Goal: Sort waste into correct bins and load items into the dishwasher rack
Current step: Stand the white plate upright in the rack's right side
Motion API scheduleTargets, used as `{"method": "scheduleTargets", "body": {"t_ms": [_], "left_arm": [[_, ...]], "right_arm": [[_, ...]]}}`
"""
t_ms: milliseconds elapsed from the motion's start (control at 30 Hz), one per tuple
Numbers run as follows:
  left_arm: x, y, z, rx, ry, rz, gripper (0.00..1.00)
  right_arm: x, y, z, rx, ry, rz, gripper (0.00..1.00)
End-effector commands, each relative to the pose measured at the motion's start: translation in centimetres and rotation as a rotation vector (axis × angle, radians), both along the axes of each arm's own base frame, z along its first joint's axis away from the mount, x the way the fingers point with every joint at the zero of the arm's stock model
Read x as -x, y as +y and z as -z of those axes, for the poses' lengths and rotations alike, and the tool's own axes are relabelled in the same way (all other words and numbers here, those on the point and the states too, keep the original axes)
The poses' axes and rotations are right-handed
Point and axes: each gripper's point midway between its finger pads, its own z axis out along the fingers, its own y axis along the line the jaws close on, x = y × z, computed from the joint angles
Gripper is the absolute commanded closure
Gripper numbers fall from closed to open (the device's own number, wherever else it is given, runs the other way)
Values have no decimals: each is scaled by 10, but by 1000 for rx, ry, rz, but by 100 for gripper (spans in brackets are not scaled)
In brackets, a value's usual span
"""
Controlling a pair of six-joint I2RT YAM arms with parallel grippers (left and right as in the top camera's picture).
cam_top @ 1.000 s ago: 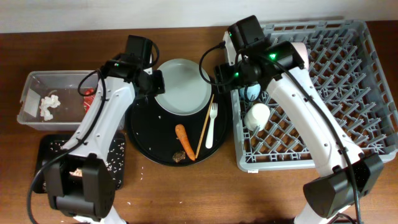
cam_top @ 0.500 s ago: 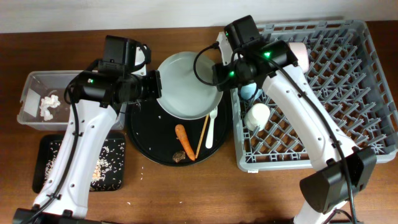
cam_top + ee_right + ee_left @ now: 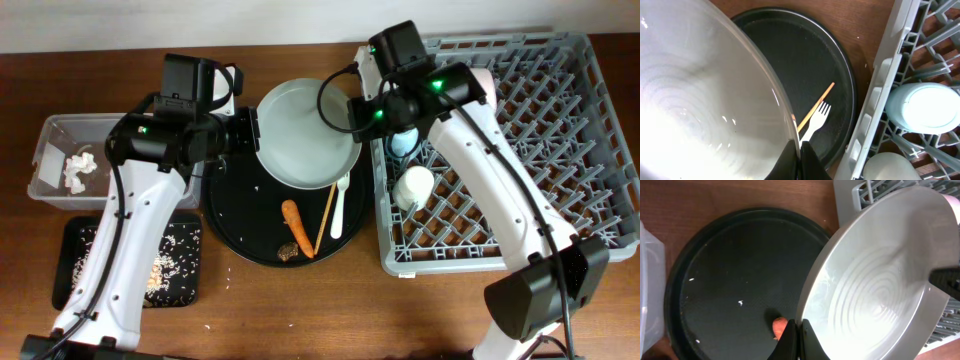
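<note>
Gripping the pale grey round plate from opposite sides, both arms met over the upper half of the large round black tray. The left arm ran up from the table's near left corner, bent at the elbow and turned its wrist rightward; the left gripper had its fingers pressed together on the plate's left rim. The right arm stretched from the near right corner across the dishwasher rack, wrist angled down and left, and the right gripper likewise pinched the plate's right rim. The plate hung tilted between them, off the tray's floor.

Below the plate, on the tray, lay the orange carrot, the thin wooden chopstick, the white plastic fork and the small brown lump. Just right of the right gripper, inside the rack, sat the small blue cup, with the cream cup beside it. Left of the left gripper stood the clear tub holding the white crumpled tissue, and nearer the arm's base the shallow black tray held the rice-like scraps.
</note>
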Motion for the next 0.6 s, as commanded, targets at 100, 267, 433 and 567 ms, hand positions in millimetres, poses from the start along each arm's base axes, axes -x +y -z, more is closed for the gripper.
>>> {"method": "scheduleTargets", "body": {"t_ms": [100,267,433,567], "left_arm": [[2,-9,-19,53,-48,32,57],[-5,-1,-20,14,-74,-4,1],[-2,7,-14,-27,-52,-30,1],[4,9,-9,-34,-24,-30,1]], "right_arm": [[-9,-28,-18,-141,7,0,96],[-15,-61,-27,-43,-57,65,96],[25,-231,-153,510,-446,615,96],[59,-302,-161,1087,-341,769,96]]}}
